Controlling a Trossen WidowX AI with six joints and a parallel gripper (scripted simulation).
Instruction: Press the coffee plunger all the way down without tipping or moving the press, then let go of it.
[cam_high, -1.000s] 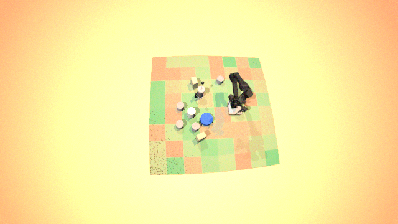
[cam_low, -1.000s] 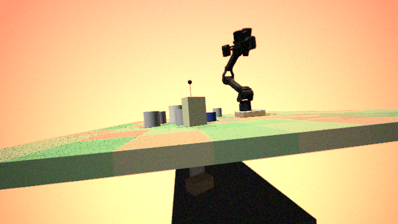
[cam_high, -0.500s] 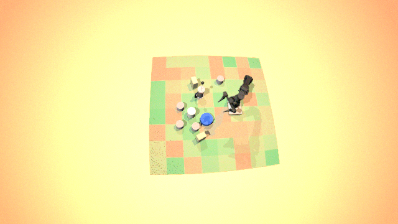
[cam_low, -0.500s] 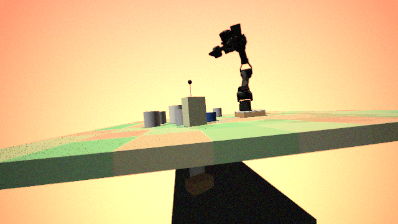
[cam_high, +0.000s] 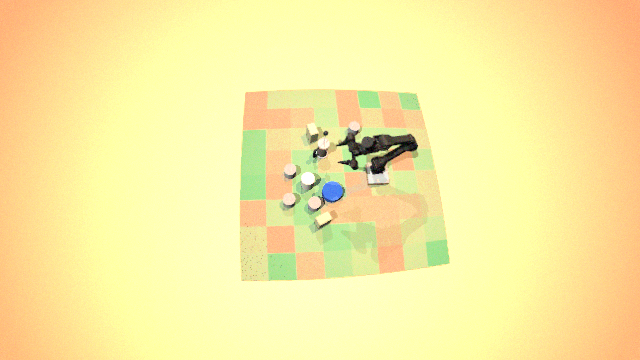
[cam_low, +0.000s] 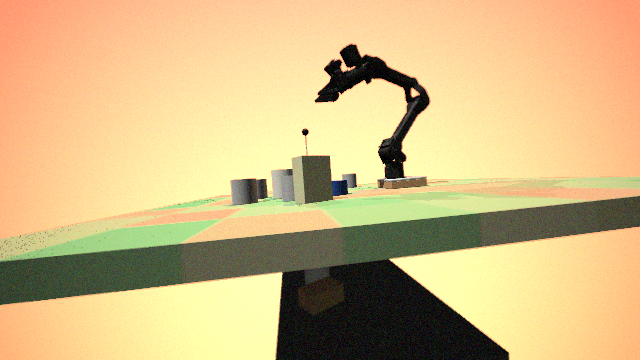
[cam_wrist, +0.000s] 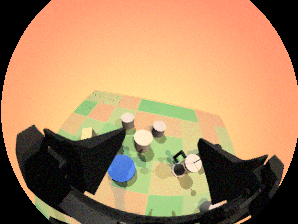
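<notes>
The coffee press (cam_high: 321, 153) stands upright, with a pale lid (cam_high: 323, 143) (cam_wrist: 193, 163) and a black side handle (cam_high: 316, 154) (cam_wrist: 179, 156). Its black plunger knob (cam_high: 325, 133) (cam_low: 305, 132) is raised on a thin rod (cam_low: 306, 145) well above the lid. In the exterior view a block hides the press body. My gripper (cam_high: 339, 153) (cam_low: 318, 98) (cam_wrist: 162, 137) is open and empty. It is high above the table, higher than the knob and on the robot-base side of the press, tilted forward and down. In the wrist view the press is near the right finger.
A tall tan block (cam_high: 312, 132) (cam_low: 312, 180) stands close to the press. A white cylinder (cam_high: 308, 179) (cam_wrist: 143, 137), a blue disc (cam_high: 332, 191) (cam_wrist: 121, 168), several pinkish cylinders and a yellow block (cam_high: 324, 219) (cam_wrist: 87, 133) stand to one side. Another pinkish cylinder (cam_high: 354, 126) is near the arm.
</notes>
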